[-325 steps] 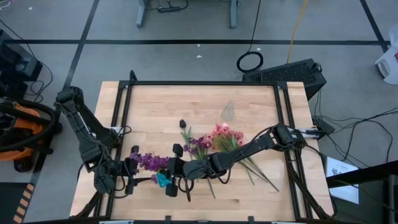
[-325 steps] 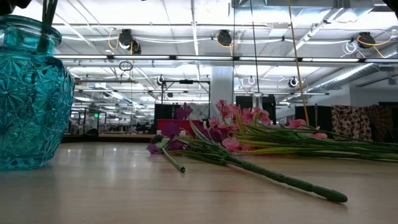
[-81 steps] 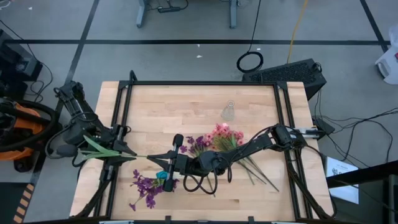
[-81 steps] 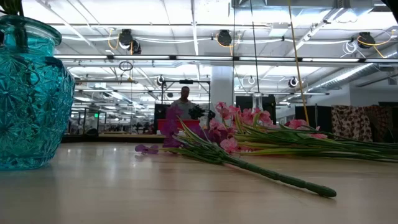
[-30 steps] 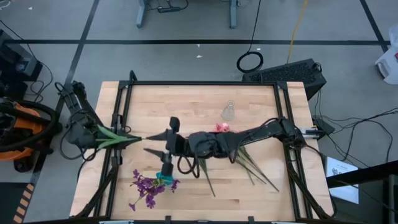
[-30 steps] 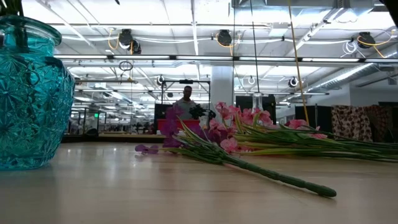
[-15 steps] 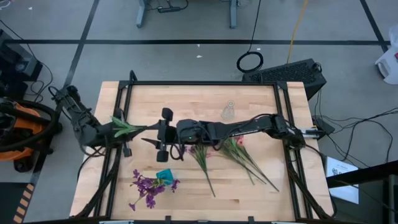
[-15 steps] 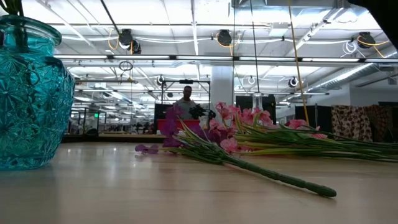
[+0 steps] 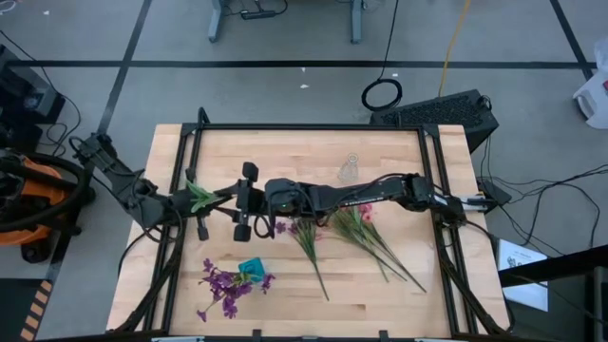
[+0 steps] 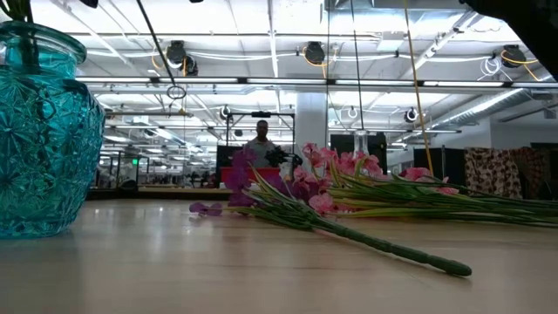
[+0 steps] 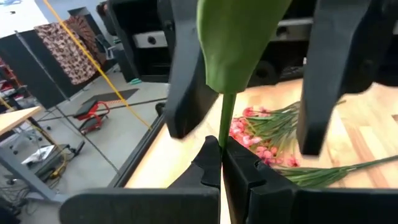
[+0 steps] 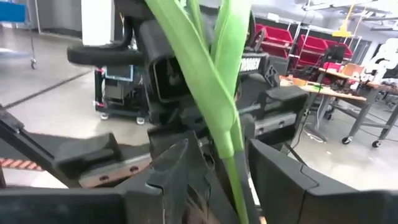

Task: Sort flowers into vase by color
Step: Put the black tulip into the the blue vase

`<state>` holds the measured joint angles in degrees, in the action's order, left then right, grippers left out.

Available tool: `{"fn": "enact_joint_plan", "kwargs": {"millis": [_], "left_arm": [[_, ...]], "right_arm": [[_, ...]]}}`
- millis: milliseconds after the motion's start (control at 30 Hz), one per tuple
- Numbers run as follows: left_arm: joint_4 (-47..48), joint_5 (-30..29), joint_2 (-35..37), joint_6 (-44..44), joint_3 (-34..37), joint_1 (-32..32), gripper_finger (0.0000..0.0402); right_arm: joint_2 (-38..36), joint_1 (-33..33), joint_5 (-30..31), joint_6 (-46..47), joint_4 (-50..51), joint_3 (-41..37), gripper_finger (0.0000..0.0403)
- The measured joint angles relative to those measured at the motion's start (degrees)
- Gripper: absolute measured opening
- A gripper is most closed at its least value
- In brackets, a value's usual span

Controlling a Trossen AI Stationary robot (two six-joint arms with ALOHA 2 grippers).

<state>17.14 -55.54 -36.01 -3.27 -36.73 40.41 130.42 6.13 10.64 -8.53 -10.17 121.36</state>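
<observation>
My left gripper (image 9: 190, 207) is shut on a thin green flower stem (image 11: 225, 118) with long green leaves (image 9: 199, 194), above the table's left part; its blossom does not show. My right gripper (image 9: 244, 200) faces it, open. Its fingers (image 11: 186, 74) stand on either side of the leaves and stem (image 12: 233, 177) without touching. A teal vase (image 9: 252, 271) holds purple flowers (image 9: 223, 290) near the front edge. Pink flowers (image 9: 356, 223) and a purple flower (image 9: 304, 233) lie on the table by their stems. My left gripper pinches the thin stem (image 11: 221, 142) between its two fingertips, just below where the leaf widens. The stem and leaves are lifted clear of the table, and the leaves lie back over the gripper.
A small clear glass vase (image 9: 350, 169) stands toward the far edge. A black frame (image 9: 304, 126) runs round the table. In the low view the teal vase (image 10: 44, 131) stands close at the left, the loose flowers (image 10: 331, 187) lie mid-table, and a person (image 10: 259, 144) shows far behind.
My right gripper has gone from beside the teal vase toward the table's left and far edges, uncovering the vase. My left gripper has carried the leafy stem toward the far edge, and the two grippers now stand close, the right one's fingers around the leaves.
</observation>
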Motion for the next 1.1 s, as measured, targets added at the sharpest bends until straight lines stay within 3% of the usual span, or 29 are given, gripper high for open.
{"fn": "enact_joint_plan", "kwargs": {"millis": [533,900,1100], "left_arm": [[0.0,2.1,-0.3,0.2,0.0,-0.3,0.0013],[2.6,3.2,-0.3,2.6,0.0,-0.3,0.0015],[3.0,3.2,-0.2,3.0,0.0,-0.3,0.0015]], "right_arm": [[0.3,0.1,0.1,0.1,0.1,0.0,0.0039],[0.3,0.5,0.1,-1.2,1.8,0.0,0.0070],[0.3,0.5,1.7,-1.2,1.9,0.0,0.0060]]}}
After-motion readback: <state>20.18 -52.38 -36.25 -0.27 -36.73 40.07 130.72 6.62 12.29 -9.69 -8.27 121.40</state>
